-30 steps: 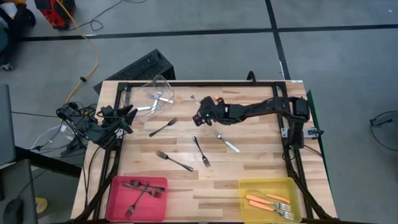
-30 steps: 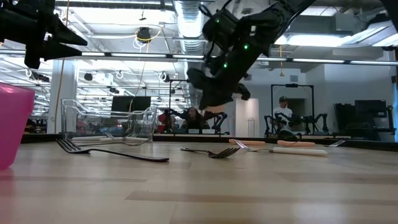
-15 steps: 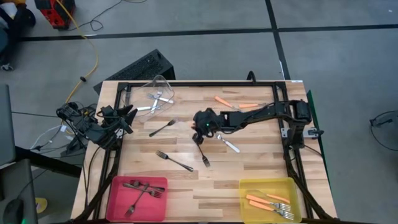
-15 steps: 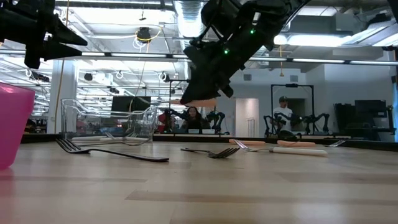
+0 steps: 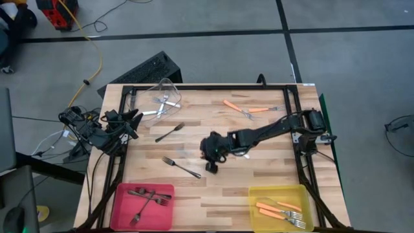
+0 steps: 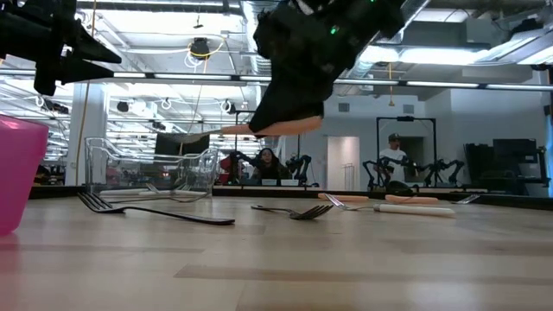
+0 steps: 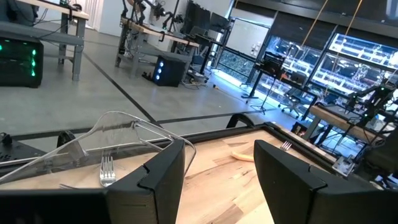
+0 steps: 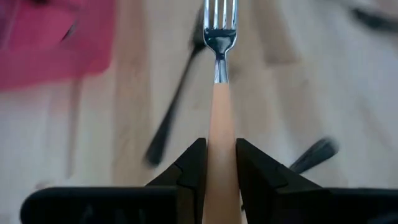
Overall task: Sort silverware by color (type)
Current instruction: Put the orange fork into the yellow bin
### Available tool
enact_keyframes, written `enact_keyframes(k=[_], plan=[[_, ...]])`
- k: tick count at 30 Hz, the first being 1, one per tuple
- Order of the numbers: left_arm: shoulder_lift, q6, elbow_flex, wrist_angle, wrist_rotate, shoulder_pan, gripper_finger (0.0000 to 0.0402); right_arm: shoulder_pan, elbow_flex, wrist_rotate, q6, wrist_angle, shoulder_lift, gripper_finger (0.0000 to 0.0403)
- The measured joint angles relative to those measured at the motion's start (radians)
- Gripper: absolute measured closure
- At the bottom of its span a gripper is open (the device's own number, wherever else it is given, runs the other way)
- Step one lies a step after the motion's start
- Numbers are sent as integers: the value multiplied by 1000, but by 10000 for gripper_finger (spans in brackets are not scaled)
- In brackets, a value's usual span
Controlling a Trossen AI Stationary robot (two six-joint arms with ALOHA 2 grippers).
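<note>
Right end effector (image 5: 212,150): above the middle of the surface (image 5: 259,188), up and left of the yellow bin (image 5: 279,192); its fingers (image 8: 189,167) pinch an orange-handled fork (image 8: 220,134) by the handle, silver head pointing forward, lifted clear of the wood.
Left end effector (image 7: 217,180): waits at the surface's left edge, left of the clear bin (image 5: 165,94); its fingers stand spread with nothing between them.
Yellow bin: at the near right corner of the surface; holds several orange-handled forks (image 5: 278,212).
Pink bin (image 5: 143,206): well left of the yellow bin, at the near left corner; holds dark forks (image 5: 147,195).
Clear bin: at the far left of the surface, tipped; silver forks (image 5: 162,100) lie in and beside it.
Loose dark forks: one (image 5: 169,132) just below the clear bin; one (image 5: 180,167) between the pink bin and the right end effector.
Loose orange forks (image 5: 249,109): two, close together, near the far edge, well above the yellow bin.
Background: a person (image 6: 269,161) sits in the room beyond the surface.
</note>
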Motion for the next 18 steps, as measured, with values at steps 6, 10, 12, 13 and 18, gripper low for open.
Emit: enact_keyframes(k=[6,10,12,13,18], plan=[[0,0,0,0,0,0,223,94,85,-1,50,-202,0,308],[0,0,0,0,0,0,223,143,142,7,117,-322,-1,308],[0,0,0,0,0,0,223,163,165,9,157,-385,-1,308],[0,0,0,0,0,0,223,173,171,17,172,-406,-1,308],[0,0,0,0,0,0,223,244,154,115,237,-441,-46,308]])
